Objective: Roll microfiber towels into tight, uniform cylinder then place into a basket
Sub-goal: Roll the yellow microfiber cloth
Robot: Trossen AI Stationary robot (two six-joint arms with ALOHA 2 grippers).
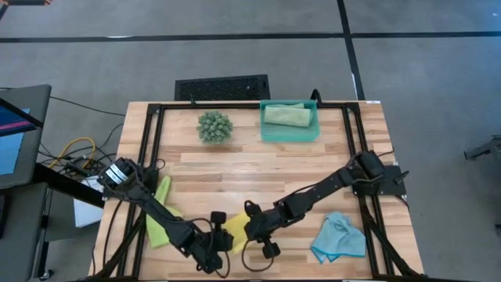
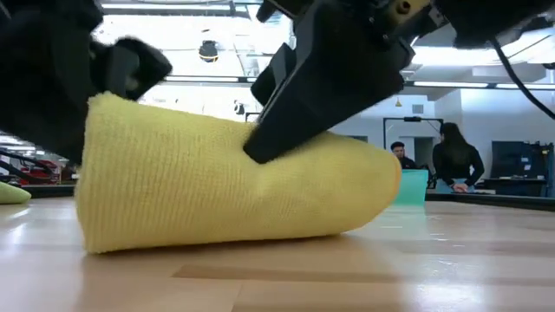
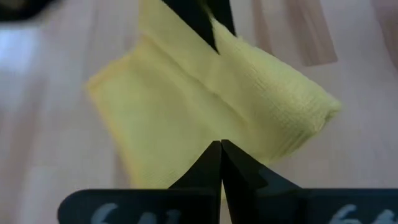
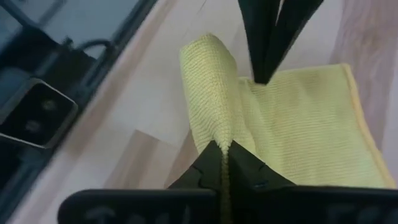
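High view, left to right: left gripper (image 1: 221,240) moves just over the half-rolled yellow towel (image 1: 237,232) at the worktop's (image 1: 313,157) near edge; right gripper (image 1: 249,229) clamps its rolled end. Soft, limp cloth likely unrolls unless gripped across the roll.

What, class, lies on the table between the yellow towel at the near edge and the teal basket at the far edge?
Nothing visible blocks it. From the yellow towel, held by the right gripper, bare wood runs to the basket. The spiky plant ball sits left of the basket, off that line. A rolled green towel already lies inside.
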